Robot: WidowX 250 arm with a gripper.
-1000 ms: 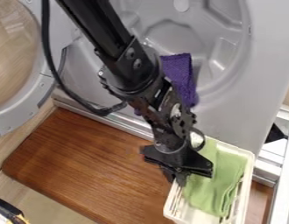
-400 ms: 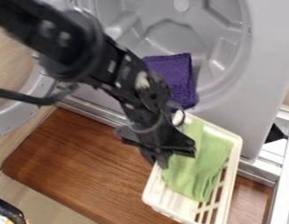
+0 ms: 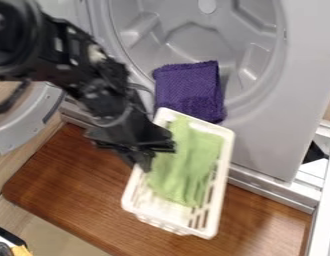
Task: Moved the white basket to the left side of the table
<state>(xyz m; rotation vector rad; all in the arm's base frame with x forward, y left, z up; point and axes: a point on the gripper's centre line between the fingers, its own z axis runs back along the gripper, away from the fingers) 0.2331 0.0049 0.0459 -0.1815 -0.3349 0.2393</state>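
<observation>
One white basket [image 3: 166, 218], its rim pinched by the gripper [image 3: 145, 164], is around the middle of the counter [image 3: 74, 186], seemingly partway, with the left side yet to reach

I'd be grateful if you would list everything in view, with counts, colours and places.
basket: one, white, over the board, against the machine
green cloth: one, green, in the basket
purple cloth: one, purple, at the machine's opening, behind the basket
board: one, brown, in front of the machine
machine: one, grey, along the back
round door: one, grey rim, picture's left edge
rail: one, white, picture's right edge
unclear item: one, black and yellow, bottom left corner
gripper: one, black, gripping the basket's rim at picture left
arm: one, black, from the upper left
</observation>
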